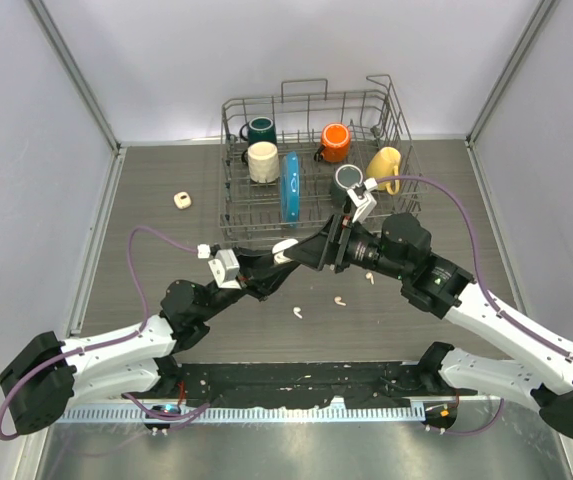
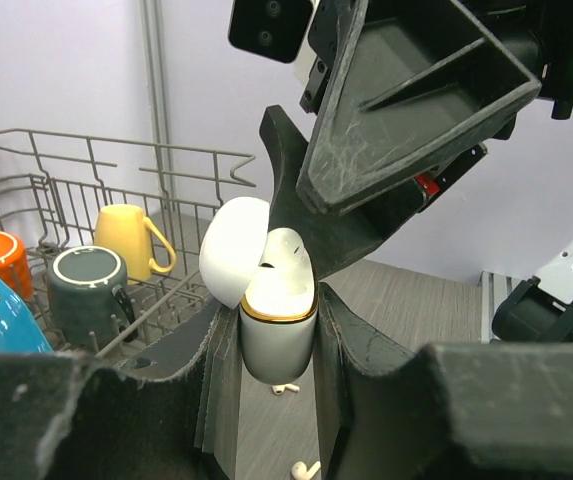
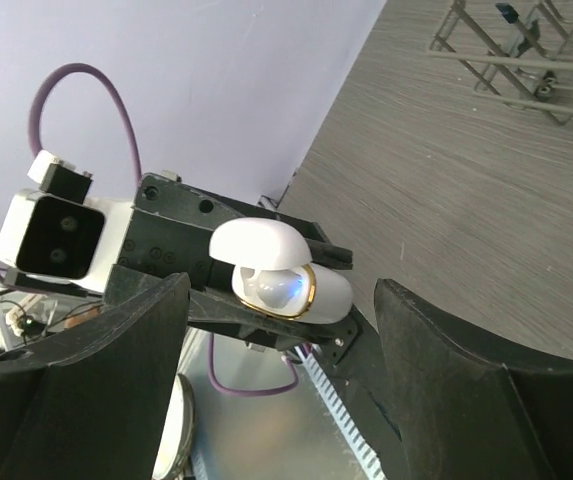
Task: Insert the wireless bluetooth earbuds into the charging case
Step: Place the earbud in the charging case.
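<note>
1. The left pincer (image 1: 280, 252) is clenched on the charging case (image 2: 278, 335). It holds the case upright between its fingers, with the lid swung open behind the gold rim.
2. A white rounded shape fills the mouth of the case. I judge it to be one bud already seated, though how deep it sits is hard to tell.
3. The right pincer (image 1: 318, 248) hangs just above and beside the case. Its fingers are spread wide around the case without gripping it, so it is released.
4. Three earbuds (image 1: 297, 312) lie loose on the surface (image 1: 166, 270), below both pincers, toward the arm bases and well apart from the case. The task looks to be at an early stage: at most one bud is in, and the rest have yet to be fetched.
5. The surface is dark wood-grain. Beyond the pincers stands a wire dish rack (image 1: 311, 100) holding several mugs (image 1: 335, 142) and a blue plate (image 1: 290, 185).
6. A small cream item (image 1: 181, 200) lies well off to the left pincer's left. Pale walls close the surface in on three sides.
</note>
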